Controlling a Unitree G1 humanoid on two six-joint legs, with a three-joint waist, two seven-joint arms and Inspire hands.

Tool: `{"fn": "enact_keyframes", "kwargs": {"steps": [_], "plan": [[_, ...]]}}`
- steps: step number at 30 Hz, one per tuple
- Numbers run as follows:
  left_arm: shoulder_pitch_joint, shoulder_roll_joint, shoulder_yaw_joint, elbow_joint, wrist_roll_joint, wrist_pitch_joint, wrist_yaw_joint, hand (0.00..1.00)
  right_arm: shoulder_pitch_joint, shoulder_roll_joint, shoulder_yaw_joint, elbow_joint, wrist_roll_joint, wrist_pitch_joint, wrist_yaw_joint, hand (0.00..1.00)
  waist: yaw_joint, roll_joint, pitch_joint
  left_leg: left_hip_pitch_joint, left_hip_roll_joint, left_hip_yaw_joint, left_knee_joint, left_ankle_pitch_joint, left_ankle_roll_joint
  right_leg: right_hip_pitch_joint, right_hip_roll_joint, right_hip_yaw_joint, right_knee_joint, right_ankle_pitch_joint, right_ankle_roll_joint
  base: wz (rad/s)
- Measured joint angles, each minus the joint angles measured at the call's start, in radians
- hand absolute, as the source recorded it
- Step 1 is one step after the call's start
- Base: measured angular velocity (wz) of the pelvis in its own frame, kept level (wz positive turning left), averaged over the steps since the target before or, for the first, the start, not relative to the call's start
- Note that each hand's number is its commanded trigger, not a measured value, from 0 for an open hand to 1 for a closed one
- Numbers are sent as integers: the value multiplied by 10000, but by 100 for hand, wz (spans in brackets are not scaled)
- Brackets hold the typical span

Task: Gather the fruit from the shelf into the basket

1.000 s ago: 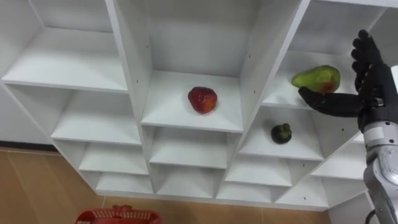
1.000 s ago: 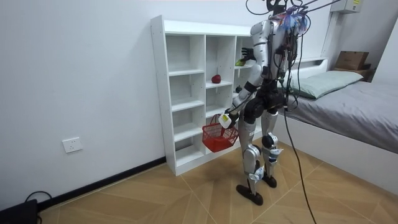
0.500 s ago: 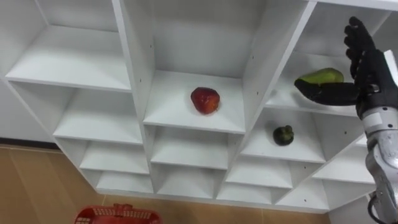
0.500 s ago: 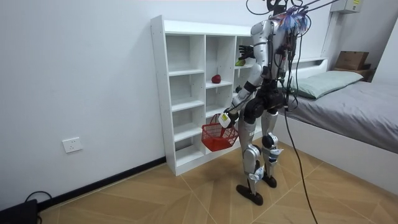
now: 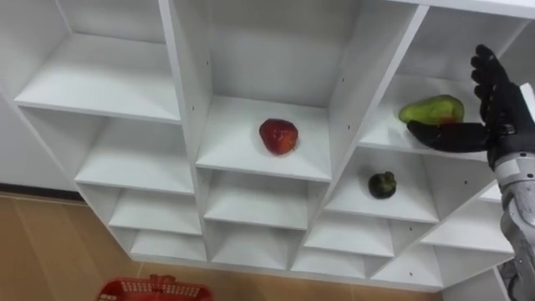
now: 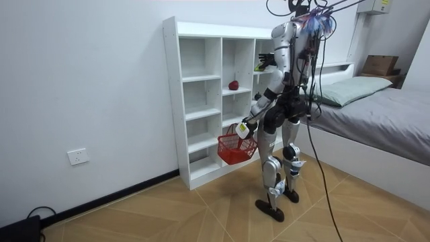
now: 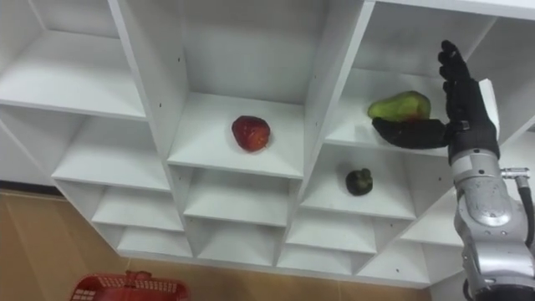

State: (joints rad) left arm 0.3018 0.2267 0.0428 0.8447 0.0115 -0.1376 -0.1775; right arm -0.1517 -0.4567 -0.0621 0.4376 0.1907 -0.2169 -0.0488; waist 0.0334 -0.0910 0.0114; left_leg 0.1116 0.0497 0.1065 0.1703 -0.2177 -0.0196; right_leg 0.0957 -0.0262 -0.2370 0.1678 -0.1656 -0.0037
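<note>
At the upper right of the frame, the green mango (image 5: pixel 430 109) lies in a cell of the white closet (image 5: pixel 341 100), its long axis across the frame and its narrow end pointing left. The right hand (image 5: pixel 500 104) is spread, fingers upright beside the mango and thumb stretched along its lower edge. The left hand (image 6: pixel 244 126) grips the red basket (image 6: pixel 232 148).

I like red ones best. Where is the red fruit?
The red fruit sits alone in the shelf's middle column, left of the green fruit by the right hand.
</note>
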Motion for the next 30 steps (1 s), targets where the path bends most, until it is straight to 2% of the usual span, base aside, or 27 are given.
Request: {"fn": "enact_keyframes", "kwargs": {"steps": [6, 12, 16, 19, 30], "plan": [[-4, 41, 0, -19, 0, 4, 3, 100, 6, 0, 10, 301, -1, 128, 92, 0, -23, -19, -10, 11, -23, 18, -1, 7, 12, 5, -13, 87, -11, -6, 9, 0], [2, 221, 0, -22, 14, 15, 102, 100, 7, 0, 19, 310, -6, 249, 323, 0, -63, -161, -104, 14, -38, -31, -2, 11, 19, 18, -18, 117, -7, -8, 12, 1], [-2, 310, -78, -6, -1, 61, 171, 100, 5, -2, 98, 638, -25, 249, 490, 0, -35, -158, -102, 40, -38, -44, 3, 11, 19, 69, -21, 99, -6, -8, 12, 4], [33, 308, -82, 6, 2, 79, 174, 100, 17, -2, 117, 999, -86, 241, 576, 0, -58, -110, -71, 23, -43, -89, 16, 12, 21, 71, -25, 96, -3, -7, 12, 0], [-43, 305, -75, -13, 24, 169, 169, 100, 4, -9, 108, 984, -888, 212, 754, 0, -47, -97, -85, -6, -70, -141, 37, 23, 38, 63, -37, 105, -8, -10, 16, 0]]}}
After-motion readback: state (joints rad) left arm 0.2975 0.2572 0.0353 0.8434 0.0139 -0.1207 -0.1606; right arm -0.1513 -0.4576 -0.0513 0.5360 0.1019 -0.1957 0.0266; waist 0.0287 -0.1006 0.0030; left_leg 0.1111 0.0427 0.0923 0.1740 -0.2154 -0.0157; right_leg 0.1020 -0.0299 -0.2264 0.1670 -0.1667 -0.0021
